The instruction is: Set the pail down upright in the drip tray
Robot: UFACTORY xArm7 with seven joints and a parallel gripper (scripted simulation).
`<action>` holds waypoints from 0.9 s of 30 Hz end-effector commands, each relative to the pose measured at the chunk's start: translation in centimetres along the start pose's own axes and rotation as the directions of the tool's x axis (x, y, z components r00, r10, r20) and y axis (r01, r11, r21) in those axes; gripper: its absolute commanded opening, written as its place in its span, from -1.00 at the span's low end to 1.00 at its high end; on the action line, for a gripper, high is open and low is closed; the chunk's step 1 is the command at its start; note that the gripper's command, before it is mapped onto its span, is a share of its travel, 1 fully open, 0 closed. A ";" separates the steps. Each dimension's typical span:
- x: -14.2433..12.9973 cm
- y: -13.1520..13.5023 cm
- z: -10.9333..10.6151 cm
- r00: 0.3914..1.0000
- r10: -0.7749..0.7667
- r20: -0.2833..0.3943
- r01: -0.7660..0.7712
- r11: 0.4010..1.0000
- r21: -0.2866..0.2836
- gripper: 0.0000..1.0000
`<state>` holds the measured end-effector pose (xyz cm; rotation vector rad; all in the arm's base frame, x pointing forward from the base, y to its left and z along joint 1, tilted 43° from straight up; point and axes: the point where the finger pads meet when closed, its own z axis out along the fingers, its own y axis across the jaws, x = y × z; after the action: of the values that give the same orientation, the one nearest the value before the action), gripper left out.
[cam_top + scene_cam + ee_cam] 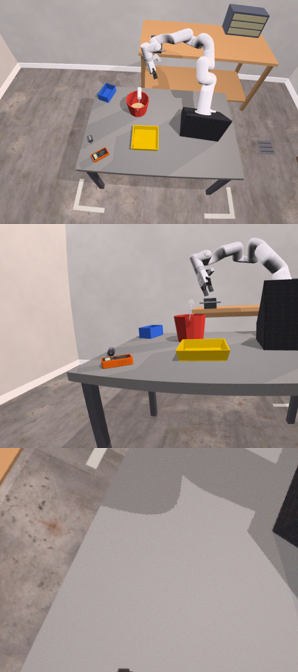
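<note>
One arm: white, mounted on a black pedestal [189,127] at the right side of the grey table [175,159].
Gripper [207,289]: fingers closed or nearly so, nothing between them; it hangs in the air above and behind the pail, well apart from it, pointing down at a tilt.
Pail [137,104]: red, upright on the table top near the far edge, not in the tray; its thin bail stands up with a white grip [139,93] at the top.
Pail contents: a tan fill shows inside in the top view.
Tray [144,137]: yellow, square, low-walled, flat on the table just in front of the pail, apart from it.
Blue bin [107,92]: at the far left corner of the table, left of the pail.
Meter [100,154]: orange, lying flat near the front left edge.
Small dark part [89,138]: just behind the meter.
Wrist view: grey table surface, a strip of floor at left, a corner of the pedestal at right; neither pail nor tray appears.
Background: a wooden bench [243,51] behind the table, carrying a grey drawer unit [245,20].
</note>
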<state>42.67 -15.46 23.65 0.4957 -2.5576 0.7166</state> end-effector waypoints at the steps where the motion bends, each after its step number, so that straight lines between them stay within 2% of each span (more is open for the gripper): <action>1: -2.1 0.8 -0.3 0.987 -0.164 0.004 0.163 0.986 0.041 1.00; 7: -5.1 2.4 -0.7 0.920 -0.393 -0.005 0.391 0.915 0.102 1.00; 13: -8.2 4.4 -1.2 0.802 -0.597 -0.031 0.593 0.789 0.161 1.00; 15: -8.2 4.4 -1.2 0.802 -0.597 -0.031 0.593 0.789 0.161 1.00; 16: -9.6 5.4 -1.4 0.731 -0.681 -0.049 0.676 0.713 0.187 1.00; 19: -10.8 6.3 -1.6 0.668 -0.741 -0.066 0.736 0.645 0.206 1.00; 27: -14.8 9.9 -2.6 0.408 -0.901 -0.144 0.894 0.363 0.264 1.00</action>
<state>50.54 -4.69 15.28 1.7202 -1.8082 0.6372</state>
